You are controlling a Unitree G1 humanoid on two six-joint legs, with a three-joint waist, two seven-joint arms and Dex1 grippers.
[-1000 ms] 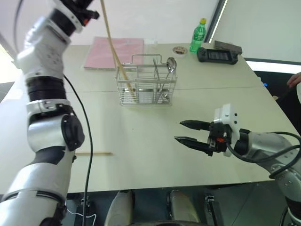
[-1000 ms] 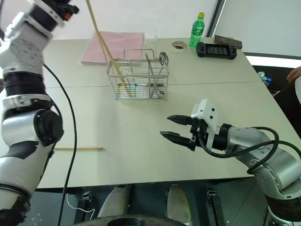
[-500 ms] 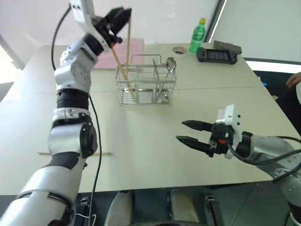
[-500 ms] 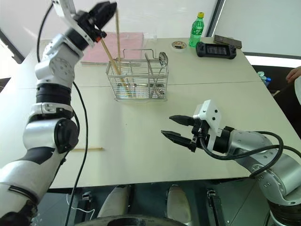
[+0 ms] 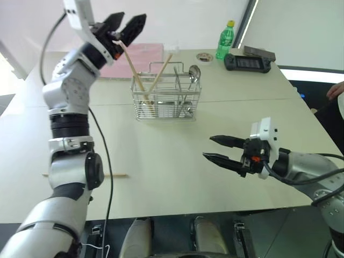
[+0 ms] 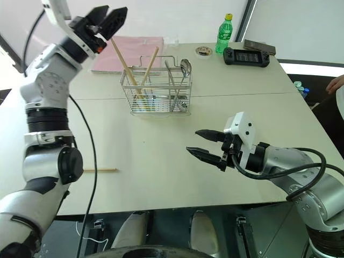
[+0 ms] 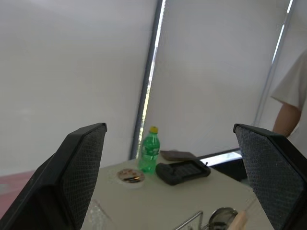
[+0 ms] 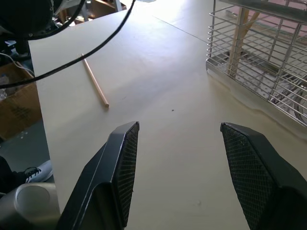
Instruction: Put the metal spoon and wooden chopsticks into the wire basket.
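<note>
Since the earlier frame the left gripper (image 5: 124, 26) has let go of the chopstick it held upright over the basket; that stick now leans in the basket, crossing another, and the gripper's fingers stand wide apart with nothing between them.

Nearest, the right gripper (image 5: 220, 149) hovers over the counter (image 5: 161, 161), partly open and holding nothing. To its left, near the front edge, 1 loose chopstick (image 5: 110, 175) lies flat. Farther back, the wire basket (image 5: 166, 99) stands upright with 2 wooden chopsticks (image 5: 141, 80) in its left part and the metal spoon (image 5: 194, 72) in its right part, bowl up. Beyond lie a pink folder (image 5: 137, 56), a green bottle (image 5: 226, 40) and a black controller (image 5: 250, 62).
</note>
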